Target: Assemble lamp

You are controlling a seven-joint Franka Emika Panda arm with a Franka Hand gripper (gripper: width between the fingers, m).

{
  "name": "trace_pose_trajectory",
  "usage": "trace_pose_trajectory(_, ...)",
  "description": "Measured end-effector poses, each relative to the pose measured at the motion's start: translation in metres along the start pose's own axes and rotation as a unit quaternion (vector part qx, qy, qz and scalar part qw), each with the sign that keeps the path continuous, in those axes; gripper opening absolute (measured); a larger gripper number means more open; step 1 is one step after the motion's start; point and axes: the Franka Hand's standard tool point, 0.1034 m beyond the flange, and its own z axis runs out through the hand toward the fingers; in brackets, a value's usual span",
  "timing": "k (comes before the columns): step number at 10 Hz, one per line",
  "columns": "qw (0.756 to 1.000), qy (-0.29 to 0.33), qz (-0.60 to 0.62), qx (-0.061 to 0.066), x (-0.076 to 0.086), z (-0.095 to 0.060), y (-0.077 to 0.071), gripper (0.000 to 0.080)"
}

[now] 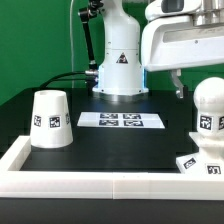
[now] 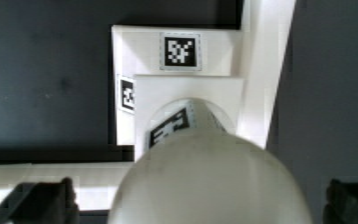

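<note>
The white ball-shaped bulb (image 1: 208, 108) stands upright on the low slope-sided base (image 1: 196, 165) at the exterior view's right. My gripper (image 1: 200, 90) is open and hangs right over the bulb's top, with one dark finger (image 1: 180, 88) beside the ball. In the wrist view the bulb (image 2: 202, 165) fills the space between my fingers (image 2: 34, 200), with a gap on each side, and the tagged base (image 2: 185, 55) lies below it. The cone shade (image 1: 50, 120) stands alone at the exterior view's left.
The marker board (image 1: 120, 120) lies flat mid-table in front of the robot's pedestal (image 1: 120, 65). A raised white wall (image 1: 100, 185) runs along the table's front and left edges, close to the base.
</note>
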Motion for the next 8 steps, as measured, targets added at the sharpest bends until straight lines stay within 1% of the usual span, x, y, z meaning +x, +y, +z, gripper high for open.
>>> trace_pose_trajectory(1,1.000,-0.026,0.002,0.004,-0.0001,0.0023,0.0005,0.0699)
trace_pose_trajectory(2,1.000,-0.019,0.003,0.003,0.0049,0.0036,0.0020,0.0699)
trace_pose_trajectory(8,1.000,-0.019,0.006,0.003,0.0069,0.0079,0.0028,0.0699)
